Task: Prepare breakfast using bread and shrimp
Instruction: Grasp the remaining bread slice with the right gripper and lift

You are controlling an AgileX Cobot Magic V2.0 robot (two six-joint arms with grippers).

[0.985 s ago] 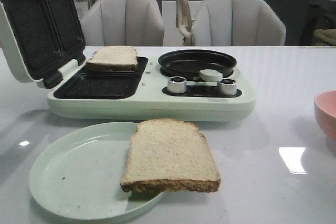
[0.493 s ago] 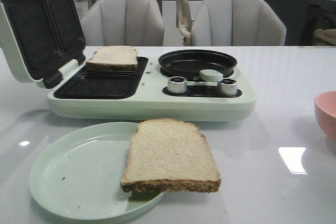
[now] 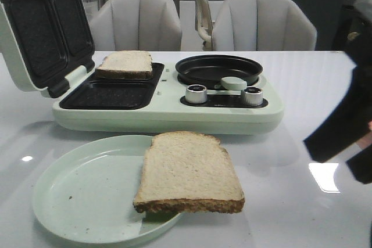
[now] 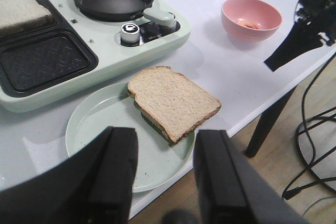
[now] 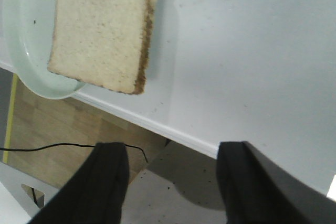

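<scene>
While both arms hang clear of the food, one slice of bread (image 3: pixel 189 172) lies on the pale green plate (image 3: pixel 87 193) at the table's (image 3: pixel 302 91) near edge, its right half jutting past the plate rim over the white tabletop. The left wrist view shows something dark green under this slice, too hidden to name. A second slice of bread (image 3: pixel 124 63) sits in the far well of the open sandwich maker (image 3: pixel 168 111), toward the table's left side; the near well (image 3: pixel 107 94) holds nothing, and the lid (image 3: pixel 40 30) stands raised at the left end. On the appliance's right half a round black pan (image 3: pixel 218 69) rests behind two silver knobs (image 3: pixel 196 93), its pale green handle between them. A pink bowl (image 4: pixel 251 18) stands near the table's right edge, well apart from the plate; small orange-white shrimp (image 4: pixel 251 24) lie in its bottom, seen only faintly. The left gripper (image 4: pixel 165 174) has its fingers (image 4: pixel 118 171) spread, nothing between them, hovering off the near edge by the plate. The right gripper (image 5: pixel 170 182) is also spread and empty, past the near edge, right of the plate. In the front view the right arm (image 3: pixel 349 108) is a dark shape at the right border.
</scene>
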